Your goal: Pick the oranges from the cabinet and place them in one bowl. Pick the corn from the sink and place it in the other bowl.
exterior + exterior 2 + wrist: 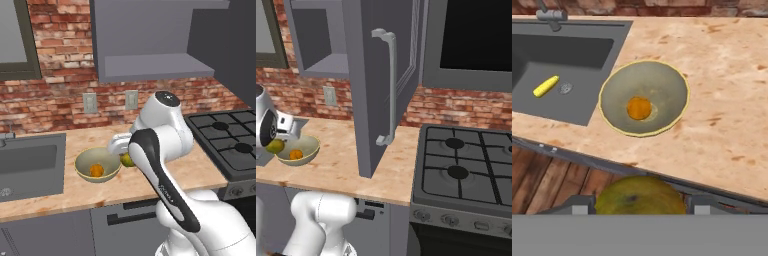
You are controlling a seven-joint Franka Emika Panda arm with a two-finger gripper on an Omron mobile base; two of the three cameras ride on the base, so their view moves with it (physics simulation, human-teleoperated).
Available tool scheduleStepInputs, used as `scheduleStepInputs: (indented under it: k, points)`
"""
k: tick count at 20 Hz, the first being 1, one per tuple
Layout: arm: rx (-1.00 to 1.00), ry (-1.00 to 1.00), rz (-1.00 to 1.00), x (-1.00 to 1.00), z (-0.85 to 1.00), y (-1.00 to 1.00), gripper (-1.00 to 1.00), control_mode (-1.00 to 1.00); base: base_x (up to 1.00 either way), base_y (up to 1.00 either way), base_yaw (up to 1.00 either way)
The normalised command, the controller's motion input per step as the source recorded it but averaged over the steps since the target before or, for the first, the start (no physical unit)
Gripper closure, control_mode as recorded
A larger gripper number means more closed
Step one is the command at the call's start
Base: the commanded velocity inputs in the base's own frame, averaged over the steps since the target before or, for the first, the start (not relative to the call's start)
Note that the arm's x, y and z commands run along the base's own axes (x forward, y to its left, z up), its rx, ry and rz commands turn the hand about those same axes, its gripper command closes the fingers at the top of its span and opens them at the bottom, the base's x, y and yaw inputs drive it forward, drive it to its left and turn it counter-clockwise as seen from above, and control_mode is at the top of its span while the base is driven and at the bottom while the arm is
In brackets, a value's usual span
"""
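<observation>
Hand view, glossy round bowl point(669, 80) (orange point(639, 108) inside)

In the left base view the arm's white forearm covers most of the yellow-green orange point(127, 160), so just a sliver shows beside the bowl point(85, 161), and the hand itself is partly hidden behind the same link. In the right base view the arm's round grey joint overlaps that fruit point(276, 146) and part of the bowl's point(312, 150) far rim. The hand view cuts the yellow-green orange point(640, 196) at its lower edge, with only the tops of the fingertips point(577, 205) showing either side of it. The sink point(30, 165) is cropped by the left edge of the left base view. The corn point(546, 86) is too small to make out its kernels
</observation>
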Motion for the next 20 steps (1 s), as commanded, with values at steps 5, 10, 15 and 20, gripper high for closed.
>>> scheduleStepInputs:
  k: [5, 10, 15, 20]
  points:
    - [-0.01, 0.0, 0.0, 0.28, 0.0, 0.16, 1.0, -1.0, 0.0, 0.0, 0.0]
    - [-0.02, 0.0, 0.0, 0.38, 0.0, 0.27, 1.0, -1.0, 0.0, 0.0, 0.0]
    - [-0.05, 0.0, 0.0, 0.43, -0.29, 0.21, 1.0, -1.0, 0.0, 0.0, 0.0]
    - [-0.05, 0.0, 0.0, 0.44, -0.35, 0.12, 1.0, -1.0, 0.0, 0.0, 0.0]
